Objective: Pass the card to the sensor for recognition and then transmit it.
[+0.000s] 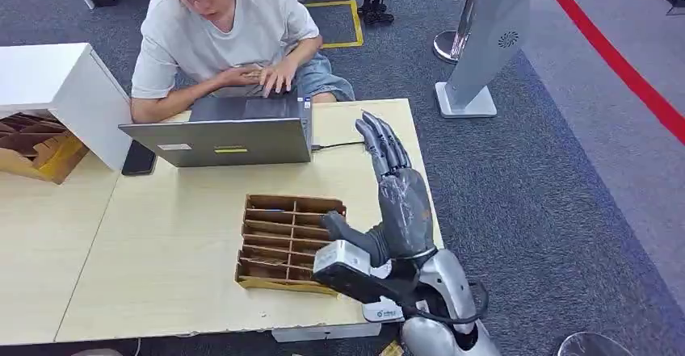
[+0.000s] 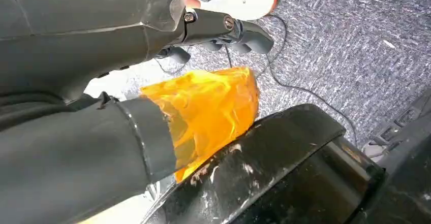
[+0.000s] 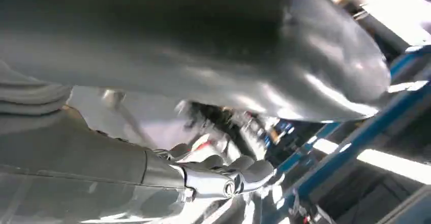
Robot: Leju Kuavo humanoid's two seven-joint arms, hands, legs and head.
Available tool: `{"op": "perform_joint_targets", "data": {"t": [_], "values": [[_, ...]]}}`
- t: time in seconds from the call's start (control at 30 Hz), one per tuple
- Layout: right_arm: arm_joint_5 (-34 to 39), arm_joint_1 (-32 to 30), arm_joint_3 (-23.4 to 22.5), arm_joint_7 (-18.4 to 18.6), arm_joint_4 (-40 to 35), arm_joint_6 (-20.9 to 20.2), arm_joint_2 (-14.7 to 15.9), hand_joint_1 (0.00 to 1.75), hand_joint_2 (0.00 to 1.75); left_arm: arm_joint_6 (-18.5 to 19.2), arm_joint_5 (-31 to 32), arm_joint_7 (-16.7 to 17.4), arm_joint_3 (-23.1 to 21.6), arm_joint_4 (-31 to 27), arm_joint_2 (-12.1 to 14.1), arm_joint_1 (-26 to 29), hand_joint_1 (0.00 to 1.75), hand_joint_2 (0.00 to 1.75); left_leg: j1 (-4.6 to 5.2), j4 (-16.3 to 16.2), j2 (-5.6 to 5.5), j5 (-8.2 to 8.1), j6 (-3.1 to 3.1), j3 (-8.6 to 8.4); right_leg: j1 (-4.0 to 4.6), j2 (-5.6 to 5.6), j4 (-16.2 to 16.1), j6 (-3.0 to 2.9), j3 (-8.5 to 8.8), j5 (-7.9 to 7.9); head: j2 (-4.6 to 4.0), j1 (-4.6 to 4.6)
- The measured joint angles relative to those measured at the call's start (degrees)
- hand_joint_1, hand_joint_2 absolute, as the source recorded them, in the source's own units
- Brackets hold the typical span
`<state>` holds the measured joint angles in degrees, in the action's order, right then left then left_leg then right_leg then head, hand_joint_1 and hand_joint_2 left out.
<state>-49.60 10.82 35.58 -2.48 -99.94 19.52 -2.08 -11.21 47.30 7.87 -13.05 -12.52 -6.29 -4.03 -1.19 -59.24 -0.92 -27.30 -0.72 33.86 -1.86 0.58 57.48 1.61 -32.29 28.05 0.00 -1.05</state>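
Right hand (image 1: 401, 190), lower centre-right of the head view, is raised with fingers straight, grasping nothing, beside the slotted tray (image 1: 283, 239). Left hand (image 2: 101, 36): state cannot be told. Card location cannot be determined, so the step fits either pre-pickup or post-handover.

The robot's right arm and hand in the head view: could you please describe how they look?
The right hand has a dark grey glossy shell and darker segmented fingers with a thick grey thumb. Its wrist carries a boxy camera module, white on top and black below, with a small white label. Behind it the forearm is polished silver, with a thin black cable looped alongside.
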Motion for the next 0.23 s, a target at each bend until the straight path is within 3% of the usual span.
{"op": "perform_joint_targets", "data": {"t": [0.07, 0.1, 0.23], "values": [[8.87, -2.41, -0.76, -4.41, -2.91, -1.81, 1.0, 0.0, 0.0, 0.13, 0.02, -0.33, 0.22, 0.0, 0.07, 0.1, 0.0, 0.0, 0.0, 0.0, 0.0, -0.01, 0.0, 0.0, 0.0, 0.0, 0.0, 0.0, 0.0, 0.0, 0.0, 0.0], [22.82, -6.34, -3.45, -11.5, -6.17, -7.53, 2.36, 0.0, 0.0, 0.85, 0.39, -0.83, 0.55, 0.0, 0.22, 0.11, 0.0, 0.0, 0.0, 0.0, -0.01, -0.01, 0.0, 0.0, 0.0, -0.02, -0.01, 0.0, 0.0, 0.0, 0.0, 0.0], [34.13, -10.22, -8.23, -17.16, -6.98, -16.89, 3.7, 0.0, 0.0, 1.57, 0.96, -1.29, 1.05, 0.0, 0.37, 0.1, 0.0, 0.0, 0.0, 0.0, -0.01, -0.01, 0.0, 0.0, 0.0, -0.02, -0.01, 0.0, 0.01, 0.0, 0.0, 0.0]]}}
